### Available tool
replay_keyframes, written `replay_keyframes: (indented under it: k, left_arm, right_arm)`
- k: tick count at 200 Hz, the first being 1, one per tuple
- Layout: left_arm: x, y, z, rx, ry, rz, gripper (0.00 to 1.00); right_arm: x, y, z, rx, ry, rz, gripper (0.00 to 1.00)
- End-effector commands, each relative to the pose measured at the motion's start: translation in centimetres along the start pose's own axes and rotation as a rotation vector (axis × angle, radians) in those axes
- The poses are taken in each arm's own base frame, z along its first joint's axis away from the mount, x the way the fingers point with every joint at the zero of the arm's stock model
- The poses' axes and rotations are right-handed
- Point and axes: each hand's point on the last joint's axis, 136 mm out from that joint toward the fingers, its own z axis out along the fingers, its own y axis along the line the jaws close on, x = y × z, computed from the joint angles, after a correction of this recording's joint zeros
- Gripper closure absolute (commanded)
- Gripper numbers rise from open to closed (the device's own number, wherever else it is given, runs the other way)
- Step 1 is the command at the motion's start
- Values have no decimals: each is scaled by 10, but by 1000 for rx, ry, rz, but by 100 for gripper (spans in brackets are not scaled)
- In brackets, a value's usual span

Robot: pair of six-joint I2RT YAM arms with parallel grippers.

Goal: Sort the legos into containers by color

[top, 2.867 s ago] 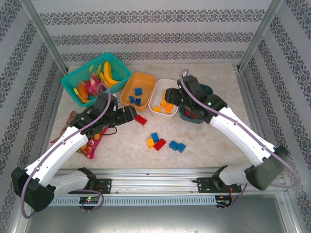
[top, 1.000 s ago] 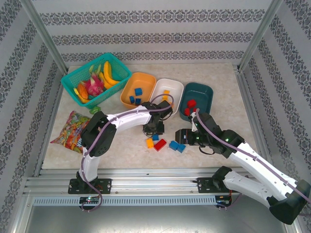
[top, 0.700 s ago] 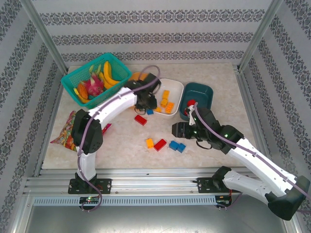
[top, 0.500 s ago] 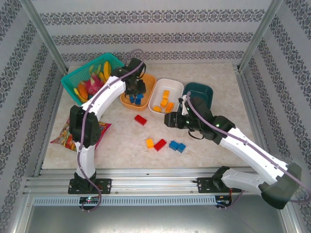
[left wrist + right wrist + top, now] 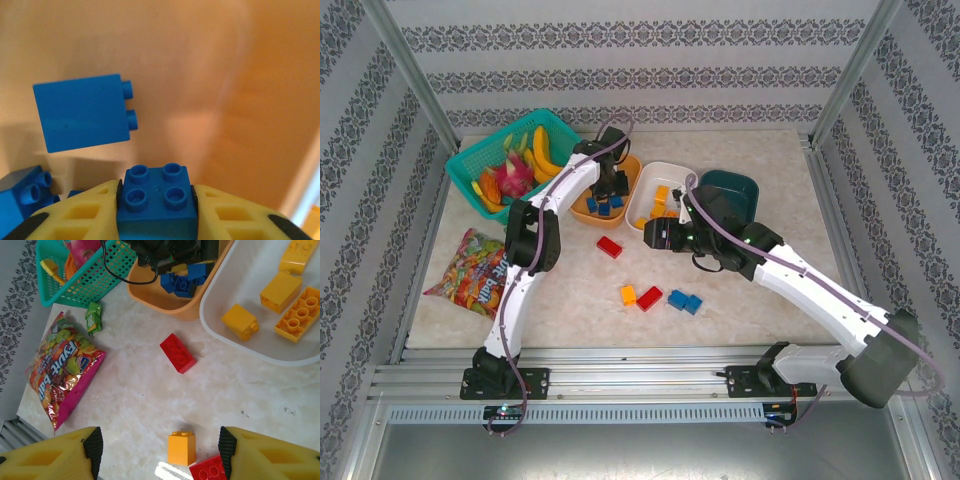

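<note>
Gripping a blue brick [image 5: 156, 197] between its yellow fingers [image 5: 80, 215], the left claw [image 5: 156, 190] hangs inside the orange bowl [image 5: 225, 75]. A second blue brick [image 5: 82, 112] lies just ahead of it, and a third blue brick [image 5: 22, 192] sits at its left. The right claw [image 5: 160, 440] is spread wide and empty above the table. An orange-yellow brick [image 5: 181, 448] lies below, between its fingers, with a red brick [image 5: 177, 353] farther ahead. The white bowl [image 5: 220, 295] with yellow bricks [image 5: 280, 290] is ahead to its right. The dark teal bowl [image 5: 740, 185] seems to lie behind that claw, partly hidden by the arm.

Glossy plastic legos [image 5: 177, 353], smooth marbled table [image 5: 135, 405].
</note>
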Motion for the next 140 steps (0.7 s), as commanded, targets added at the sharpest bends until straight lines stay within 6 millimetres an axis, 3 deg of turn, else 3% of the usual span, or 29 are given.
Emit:
replay_keyframes:
  k: [1,38,71,95,140]
  left_arm:
    - [-5,1,-22,19,-4,5,44]
    - [-14,-1,-72,33,-76,8,35]
    - [0,13,-133,32,-149,-11,28]
    - [31,36,-167,43,-181,-54,26]
    - [117,85,-209,81,-211,-166,24]
  right_arm:
    - [7,1,14,1,53,3,35]
    - [28,4,56,43,166,-144,34]
    - [43,4,102,110,285,-361,26]
    - [43,0,133,151,338,-448,24]
    - [52,-17,183,229,435,-556,21]
